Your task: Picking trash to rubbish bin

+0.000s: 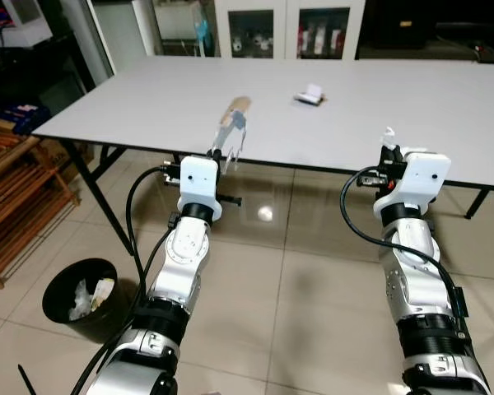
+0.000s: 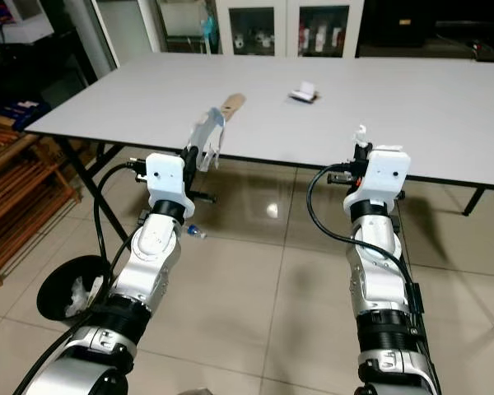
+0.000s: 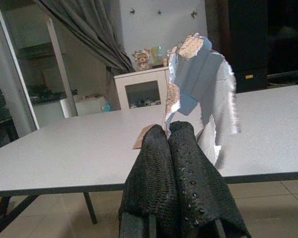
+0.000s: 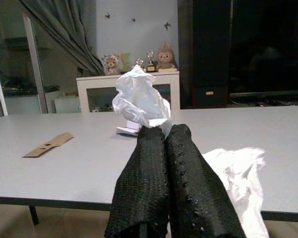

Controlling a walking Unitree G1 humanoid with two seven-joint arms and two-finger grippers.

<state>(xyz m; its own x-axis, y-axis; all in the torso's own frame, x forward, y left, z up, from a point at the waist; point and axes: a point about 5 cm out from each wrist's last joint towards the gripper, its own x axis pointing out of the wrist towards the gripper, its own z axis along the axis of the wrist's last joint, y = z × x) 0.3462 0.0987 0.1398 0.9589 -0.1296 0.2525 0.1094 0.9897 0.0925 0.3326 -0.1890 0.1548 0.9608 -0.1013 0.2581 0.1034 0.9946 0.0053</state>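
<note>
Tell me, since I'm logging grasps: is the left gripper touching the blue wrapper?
Touching. The left wrist view shows the left gripper shut on the blue wrapper, which sticks up from between its fingertips.

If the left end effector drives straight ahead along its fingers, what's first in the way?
Unclear: it could be the brown cardboard strip or something beyond the white table. The left end effector, shut on a silvery wrapper, points just above the near table edge, roughly toward the strip. Depth is unclear; it may pass just over the strip.
</note>
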